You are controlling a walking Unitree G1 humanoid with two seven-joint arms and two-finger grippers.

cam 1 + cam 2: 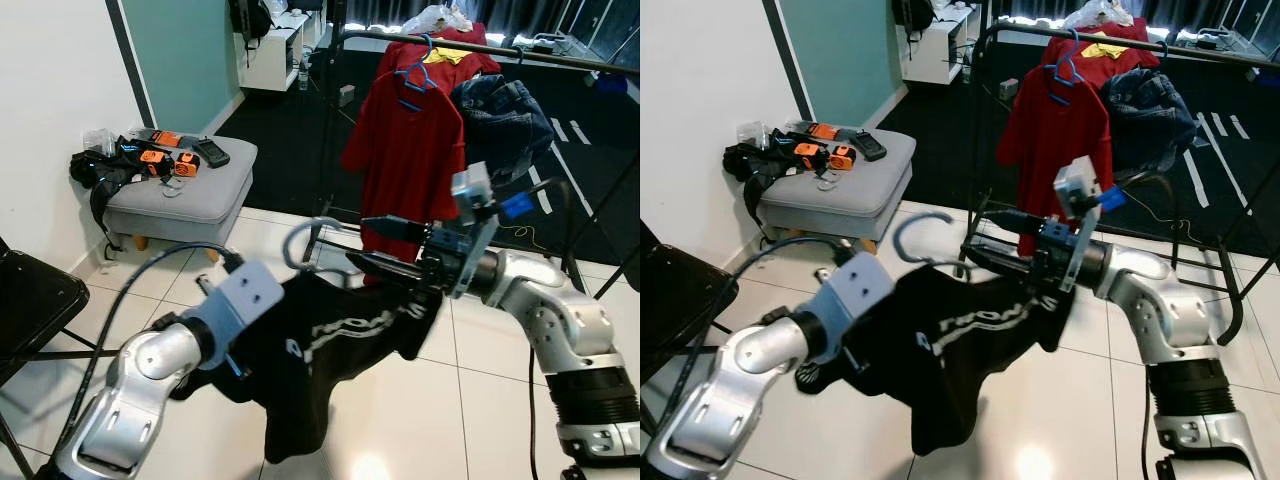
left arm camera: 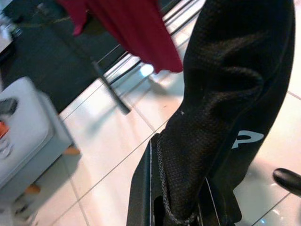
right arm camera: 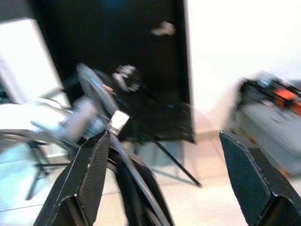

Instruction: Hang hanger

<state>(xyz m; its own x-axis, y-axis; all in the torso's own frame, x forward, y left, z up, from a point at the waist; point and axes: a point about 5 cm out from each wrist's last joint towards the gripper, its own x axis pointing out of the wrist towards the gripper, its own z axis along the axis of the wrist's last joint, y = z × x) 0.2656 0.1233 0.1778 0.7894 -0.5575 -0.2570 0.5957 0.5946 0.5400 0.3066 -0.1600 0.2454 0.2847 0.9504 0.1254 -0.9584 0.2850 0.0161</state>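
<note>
2 grippers are on the job, but only the left one holds the load. My left gripper (image 2: 181, 214) is clenched on a fold of the black shirt (image 1: 330, 350); the left wrist view shows the cloth pinched between its fingers (image 2: 141, 197). My right gripper (image 1: 385, 245) reaches in from the right at the shirt's collar end. In the right wrist view its fingers (image 3: 91, 165) stand wide apart, so I judge it released, with the hanger's wire running between them rather than gripped.

The hanger (image 1: 305, 240) sits inside the black shirt, its grey hook poking up and left above the collar. It hangs in front of me, well short of the clothes rack's rail (image 1: 440, 42) on the far side, where 1 red shirt (image 1: 410, 150) already hangs on a blue hanger (image 1: 415, 75), with a bundle of jeans (image 1: 505, 115) to its right.

Risks, as I judge them:
1. With my right fingers spread, the hanger is carried only by the cloth. If the shirt shifts, the hanger could slip out of the neck and drop to the tiles.
2. My left hold is on fabric alone. Pulling the 2 arms apart could drag the shirt off the hanger's shoulder.
3. The hook points left and up. Unless it is turned to face the rail, it may miss the rail.
4. The rail is crowded. The black shirt could snag the red shirt or knock the jeans down.
</note>
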